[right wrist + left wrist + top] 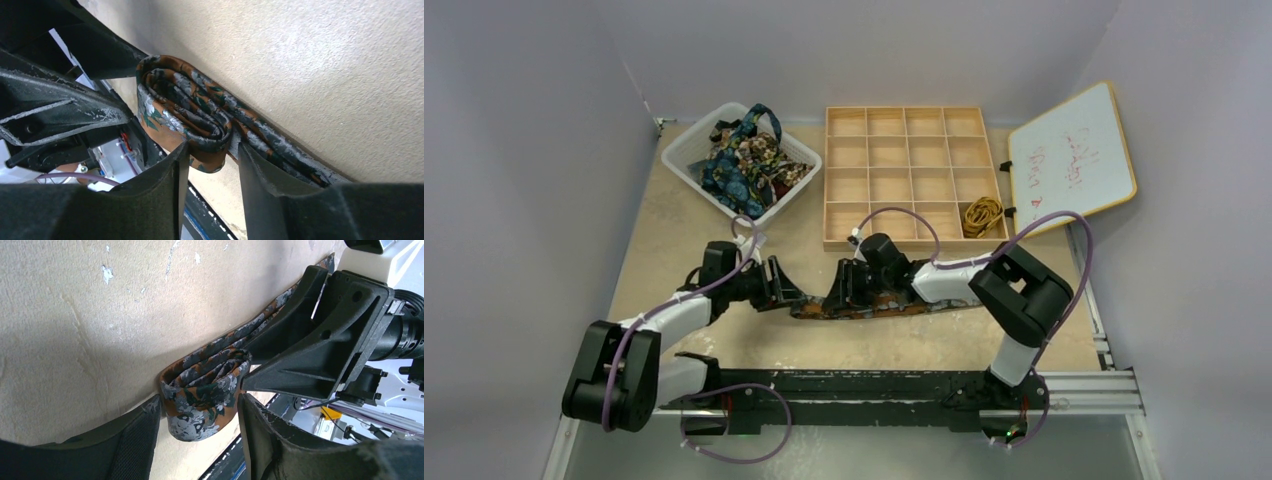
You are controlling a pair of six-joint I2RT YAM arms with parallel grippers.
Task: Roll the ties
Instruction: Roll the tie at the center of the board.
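The dark brown tie point(205, 390) lies on the desk point(674, 240), in the lower middle of the top view, below the wooden compartment tray point(904, 175). Its left end is wound into a loose, flattened coil.

The left pincer point(199, 407) has that coil between its two fingers, with cloth against both. The right pincer point(212, 150) is partly open around a fold at the coil's edge, with a gap between the fabric and one finger. How firmly the left one presses cannot be told.

The step in hand looks like winding the coil along the strip. To do it well, I would:
- have one pincer pin the coil so the layers do not spring open while the other re-grips;
- turn the coil squarely over the flat tail, since the layers already look uneven and could telescope sideways;
- keep the tail straight and lightly taut.

In the top view the tie's long axis runs left to right, tipped slightly. The coiled end points to frame left, and the unrolled tail runs right beneath the right arm. The coil's own axis lies across that line, roughly toward the top and bottom of the frame.
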